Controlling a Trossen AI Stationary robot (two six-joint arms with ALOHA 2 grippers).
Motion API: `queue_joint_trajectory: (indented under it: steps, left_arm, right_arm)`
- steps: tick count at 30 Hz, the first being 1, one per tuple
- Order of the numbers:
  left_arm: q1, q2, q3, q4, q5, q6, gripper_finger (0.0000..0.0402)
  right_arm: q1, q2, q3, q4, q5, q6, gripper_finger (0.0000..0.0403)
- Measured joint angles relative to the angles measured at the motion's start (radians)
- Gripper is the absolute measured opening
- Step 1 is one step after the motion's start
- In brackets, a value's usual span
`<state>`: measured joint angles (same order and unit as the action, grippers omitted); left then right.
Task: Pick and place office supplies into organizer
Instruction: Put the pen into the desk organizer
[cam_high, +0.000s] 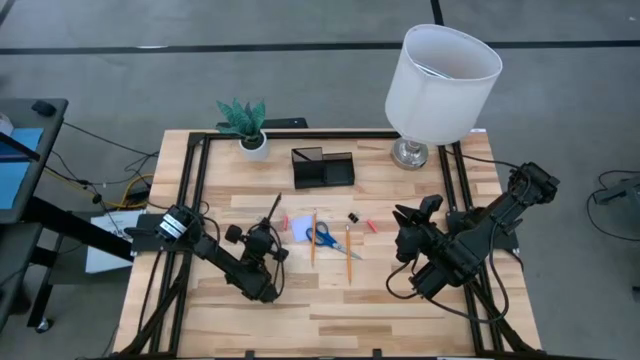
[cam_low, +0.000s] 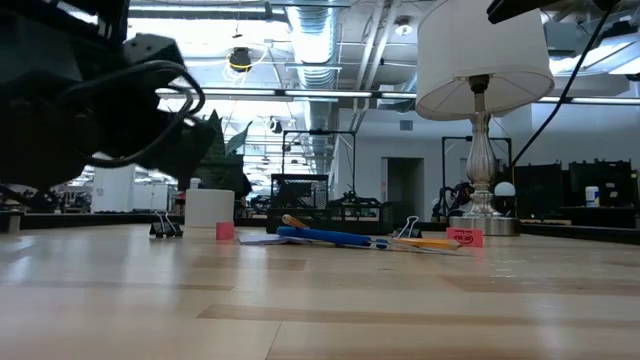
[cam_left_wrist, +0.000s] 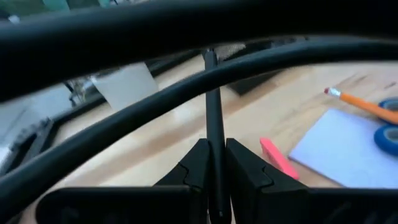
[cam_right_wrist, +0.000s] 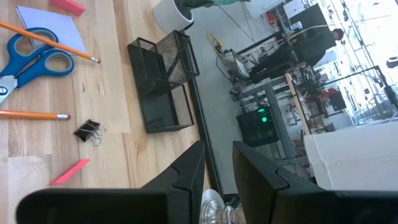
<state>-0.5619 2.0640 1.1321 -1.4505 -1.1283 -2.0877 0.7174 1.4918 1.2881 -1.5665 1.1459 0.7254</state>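
The slim black pen (cam_left_wrist: 214, 118) stands clamped between the left gripper's (cam_high: 262, 243) closed fingers, lifted over the left part of the wooden table (cam_high: 330, 300), its tip pointing toward the far edge. Right of it lie the pale square note pad (cam_high: 298, 229), blue-handled scissors (cam_high: 324, 237), two wooden pencils (cam_high: 349, 252), a small black binder clip (cam_high: 353, 217) and two pink erasers (cam_high: 373, 227). The black mesh organizer (cam_high: 323, 168) sits farther back, centre. The right gripper (cam_right_wrist: 217, 168) hovers right of the supplies, fingers slightly apart, holding nothing. The low view hides the pen behind the blurred arm; the left wrist and high views show the grip.
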Motion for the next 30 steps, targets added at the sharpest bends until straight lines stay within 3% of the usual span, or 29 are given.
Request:
queue_joint_trajectory:
  steps: [6,16,25,30]
  left_arm:
    - [0.023,0.0,0.044,-0.124,-0.035,-0.008,0.0023]
    - [0.106,-0.123,0.05,-0.12,-0.157,0.164,0.0023]
    - [0.188,-0.308,0.05,-0.104,-0.224,0.468,0.0023]
    - [0.236,-0.403,0.05,-0.007,-0.228,0.749,0.0023]
  right_arm:
    - [0.0,0.0,0.0,0.0,-0.001,0.0,0.0077]
    - [0.0,0.0,0.0,-0.004,-0.002,-0.003,0.0077]
    - [0.0,0.0,0.0,-0.003,-0.003,-0.027,0.0077]
    - [0.0,0.0,0.0,-0.003,-0.003,-0.027,0.0077]
